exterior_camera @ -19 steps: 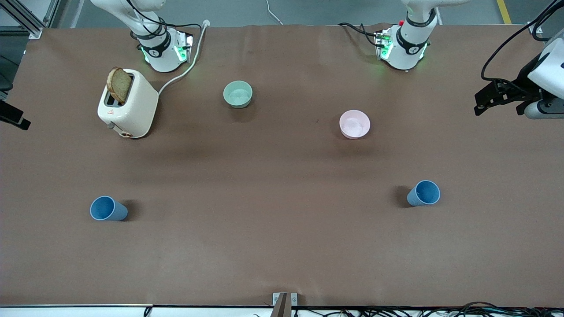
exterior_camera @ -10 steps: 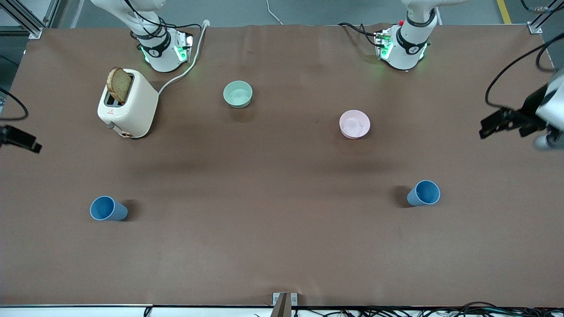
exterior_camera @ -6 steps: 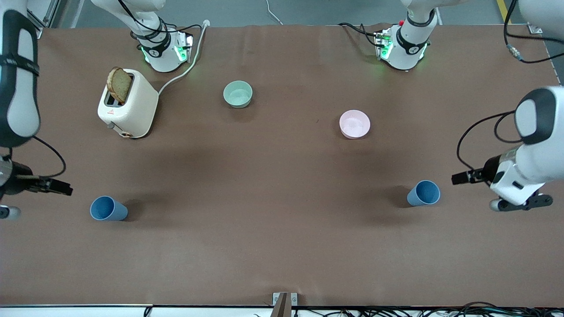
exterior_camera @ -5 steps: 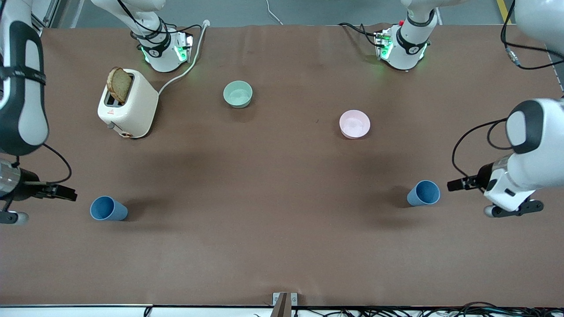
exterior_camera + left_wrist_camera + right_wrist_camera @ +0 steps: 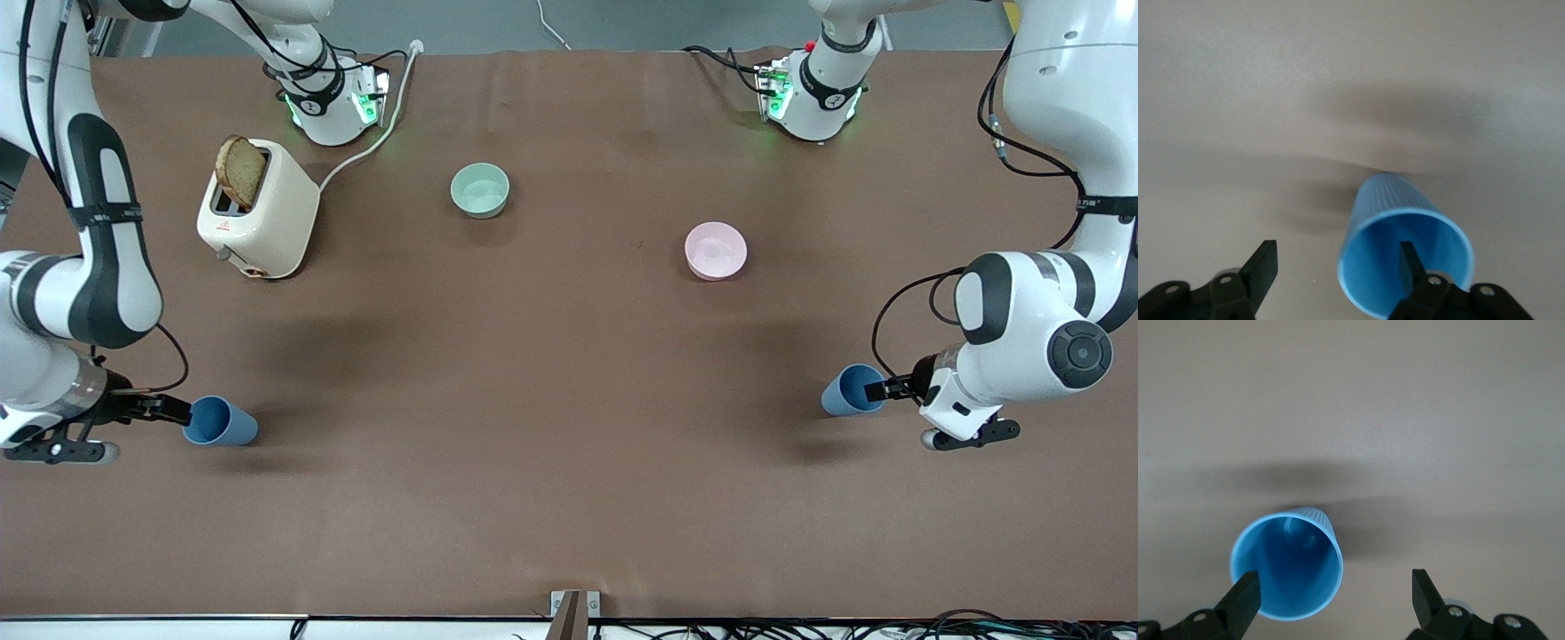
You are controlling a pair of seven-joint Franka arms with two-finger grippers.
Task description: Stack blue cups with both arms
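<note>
Two plain blue cups, one (image 5: 220, 421) at the right arm's end and one (image 5: 849, 390) at the left arm's end, showed fine ribbing on their walls and stood on a brown table (image 5: 569, 480). A pale green bowl (image 5: 480, 190), a pink bowl (image 5: 716, 251) and a cream toaster (image 5: 258, 211) holding brown bread (image 5: 241, 171) sat nearby. The arms were white with black bands, their grippers black.
</note>
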